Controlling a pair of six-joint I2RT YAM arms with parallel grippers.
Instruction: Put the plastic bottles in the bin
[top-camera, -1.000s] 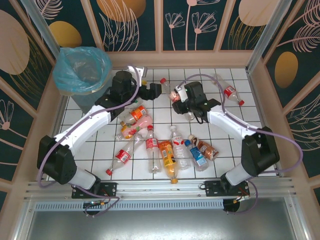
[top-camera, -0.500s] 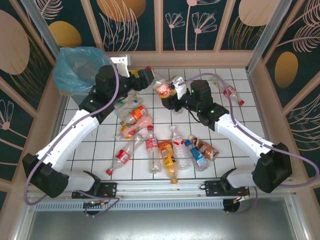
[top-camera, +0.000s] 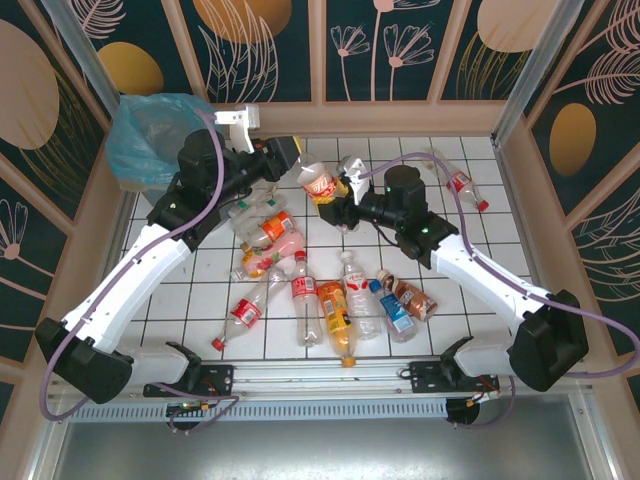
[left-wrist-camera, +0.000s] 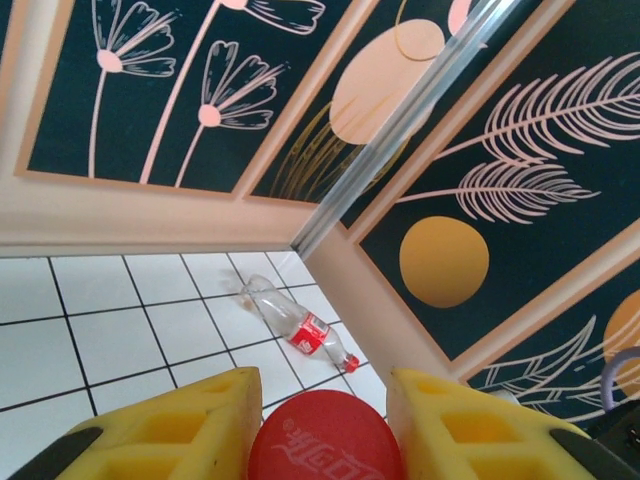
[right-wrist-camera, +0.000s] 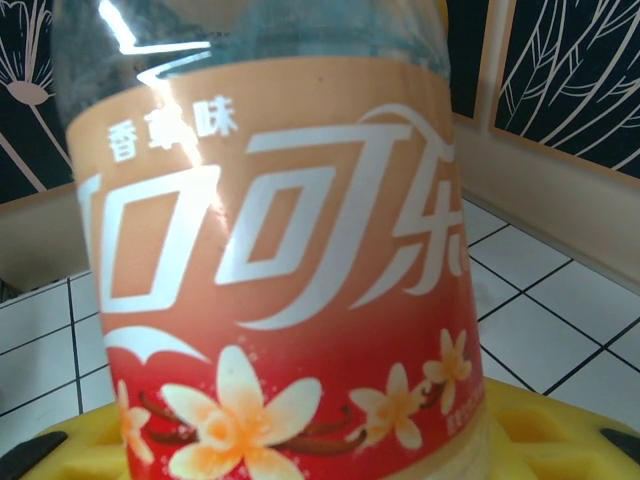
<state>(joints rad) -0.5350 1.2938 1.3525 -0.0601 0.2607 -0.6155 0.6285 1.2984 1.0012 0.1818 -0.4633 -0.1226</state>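
A clear plastic bottle with an orange-red label and red cap (top-camera: 320, 183) is held over the white tiled table (top-camera: 470, 250). The right gripper (top-camera: 336, 203) clamps its body and the left gripper (top-camera: 297, 163) pinches its cap, right of the round grey bin lined with a light blue bag (top-camera: 130, 160)

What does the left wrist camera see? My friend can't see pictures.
A red bottle cap fills the gap between the left gripper's two yellow fingers at the bottom. Beyond, a clear bottle with a red label lies on white tiles near a corner of dark walls painted with flowers and leaves.
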